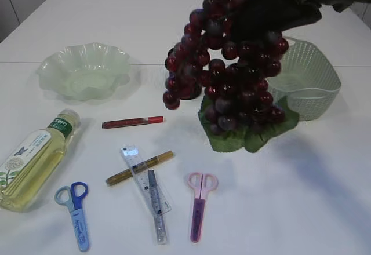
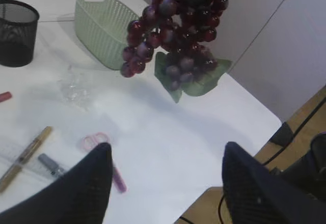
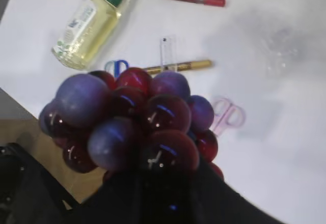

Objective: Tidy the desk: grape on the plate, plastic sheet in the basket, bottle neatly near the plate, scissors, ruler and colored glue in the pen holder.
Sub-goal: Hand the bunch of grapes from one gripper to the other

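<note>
My right gripper is shut on the top of the dark red grape bunch, which hangs with its green leaves over the table beside the basket. The pale green plate sits at the back left and the bottle lies at the front left. Red, gold and silver colored glue pens, the ruler, blue scissors and pink scissors lie in front. The plastic sheet lies near the black pen holder. My left gripper is open and holds nothing.
In the left wrist view the table's edge runs close by on the right, with floor and cables beyond it. The hanging bunch hides the pen holder in the exterior view.
</note>
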`<state>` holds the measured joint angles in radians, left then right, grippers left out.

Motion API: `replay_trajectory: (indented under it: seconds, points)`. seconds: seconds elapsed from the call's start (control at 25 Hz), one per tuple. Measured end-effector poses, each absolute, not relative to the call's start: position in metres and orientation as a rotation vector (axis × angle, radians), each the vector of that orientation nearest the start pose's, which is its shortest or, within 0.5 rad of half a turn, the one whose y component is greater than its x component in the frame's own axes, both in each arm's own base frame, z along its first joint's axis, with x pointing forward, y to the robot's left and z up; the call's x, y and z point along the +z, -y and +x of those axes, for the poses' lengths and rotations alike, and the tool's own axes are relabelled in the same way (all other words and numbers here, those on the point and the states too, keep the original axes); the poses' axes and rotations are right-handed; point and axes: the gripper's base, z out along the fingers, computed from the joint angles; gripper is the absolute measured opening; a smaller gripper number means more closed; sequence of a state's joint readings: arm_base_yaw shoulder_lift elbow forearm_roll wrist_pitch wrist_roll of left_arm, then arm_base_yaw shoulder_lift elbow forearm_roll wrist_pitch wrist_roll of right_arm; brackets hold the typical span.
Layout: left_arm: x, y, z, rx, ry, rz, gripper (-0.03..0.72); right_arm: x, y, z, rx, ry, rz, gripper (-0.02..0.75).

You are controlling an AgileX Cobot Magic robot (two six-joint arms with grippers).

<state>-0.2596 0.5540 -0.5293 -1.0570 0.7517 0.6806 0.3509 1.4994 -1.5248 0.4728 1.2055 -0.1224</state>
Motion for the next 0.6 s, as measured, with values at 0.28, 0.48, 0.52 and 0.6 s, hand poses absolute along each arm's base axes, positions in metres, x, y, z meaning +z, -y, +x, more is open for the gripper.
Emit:
replay_trajectory:
  seconds: [0.28,0.48,0.52,0.6]
  points:
    - [0.310,0.093,0.115,-1.072,-1.905,0.463,0.496,0.399,-0.152,0.270,0.908,-2.492,-0.581,0.133]
    - [0.300,0.104,0.136,-1.132,-1.897,0.506,0.518,0.407,-0.160,0.266,1.070,-2.416,-0.614,0.132]
    - [0.300,0.105,0.138,-1.137,-1.885,0.511,0.527,0.408,-0.161,0.266,1.083,-2.406,-0.617,0.132]
    - [0.297,0.109,0.145,-1.139,-1.867,0.529,0.543,0.409,-0.163,0.265,1.114,-2.386,-0.620,0.132]
